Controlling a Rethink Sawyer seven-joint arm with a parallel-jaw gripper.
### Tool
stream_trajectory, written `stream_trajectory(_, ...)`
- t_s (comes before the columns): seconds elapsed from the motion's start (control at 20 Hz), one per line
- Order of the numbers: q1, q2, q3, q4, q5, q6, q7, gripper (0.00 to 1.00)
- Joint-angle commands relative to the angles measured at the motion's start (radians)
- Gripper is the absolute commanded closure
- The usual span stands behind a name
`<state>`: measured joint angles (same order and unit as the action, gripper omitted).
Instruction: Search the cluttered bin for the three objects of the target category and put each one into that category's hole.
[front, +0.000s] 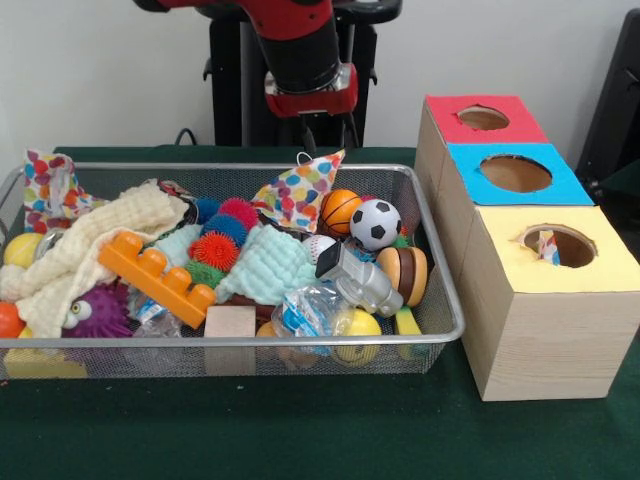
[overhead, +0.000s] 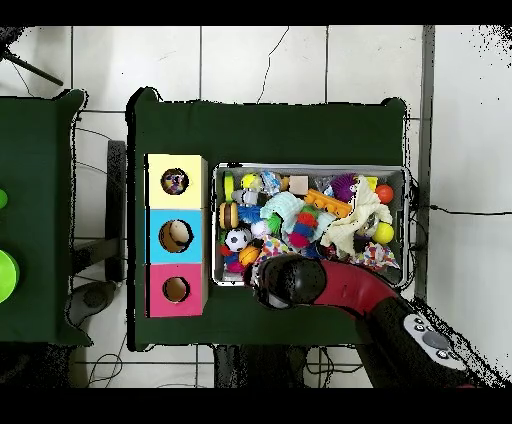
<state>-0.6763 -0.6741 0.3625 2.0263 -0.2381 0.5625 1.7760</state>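
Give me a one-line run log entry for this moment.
arm: over bin's far edge | gripper: hidden | bin: full of toys | yellow hole: item inside | blue hole: looks empty | red hole: looks empty

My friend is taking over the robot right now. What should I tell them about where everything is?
Gripper: hidden behind the arm at the far rim of the mesh bin; open or shut cannot be told.
Bin: still full of mixed toys, such as a soccer ball, basketball, orange brick and patterned pouch.
Box: red, blue and yellow holes. Something patterned shows in the yellow hole, and only bare cardboard in the blue hole.
Done: at least one thing is already in the yellow hole; how many count is unclear.
Left: find the remaining target objects and drop them in.
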Motion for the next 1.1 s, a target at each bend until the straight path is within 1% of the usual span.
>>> stream_trajectory(0.05,-0.014,-0.058,0.092,-0.057,0.064,0.103,0.006,0.0)
stream_trajectory(0.1,-0.008,-0.054,0.087,-0.067,0.064,0.107,0.008,0.0)
stream_trajectory(0.3,0.029,0.061,0.039,-0.162,0.024,0.064,0.015,0.0)
stream_trajectory(0.4,0.049,0.105,0.019,-0.201,0.005,0.031,0.026,0.0)
stream_trajectory(0.65,0.07,0.187,-0.007,-0.261,-0.027,-0.027,0.024,0.0)
stream_trajectory(0.8,0.075,0.226,-0.021,-0.268,-0.052,-0.091,0.027,0.0)
stream_trajectory(0.9,0.071,0.239,-0.023,-0.267,-0.055,-0.076,0.015,0.0)
stream_trajectory(1.0,0.066,0.25,-0.025,-0.267,-0.062,-0.035,-0.01,0.0)
stream_trajectory(1.1,0.055,0.26,-0.024,-0.253,-0.076,-0.023,-0.028,0.0)
